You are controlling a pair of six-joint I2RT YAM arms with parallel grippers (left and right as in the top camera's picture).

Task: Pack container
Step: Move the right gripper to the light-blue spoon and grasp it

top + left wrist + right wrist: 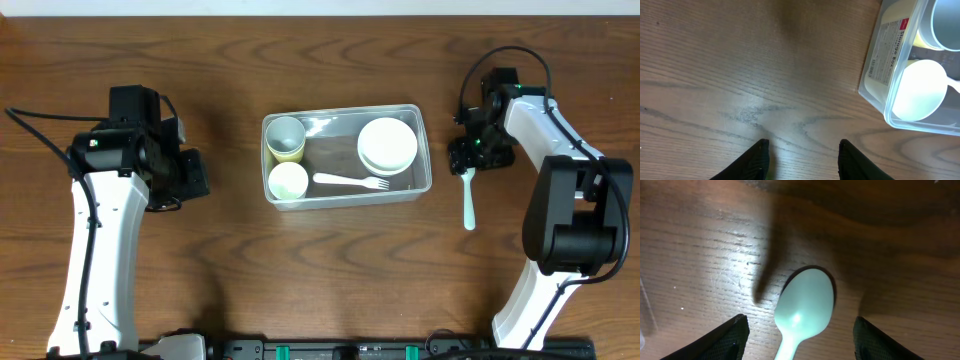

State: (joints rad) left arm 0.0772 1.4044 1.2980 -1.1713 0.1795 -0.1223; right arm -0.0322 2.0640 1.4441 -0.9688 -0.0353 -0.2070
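Note:
The clear plastic container (424,150) sits at mid-table holding two cups (286,138), stacked white bowls (388,145) and a white fork (350,181). Its corner shows in the left wrist view (890,85). A white spoon (468,200) lies on the table to the container's right, its bowl end under my right gripper (467,160). In the right wrist view the spoon's bowl (806,302) lies on the wood between the open fingers (800,335), untouched. My left gripper (802,160) is open and empty over bare wood left of the container.
The wooden table (200,260) surrounds the container. The right arm's base (575,235) stands at the right, the left arm (100,230) at the left. A label is on the container's side (887,47).

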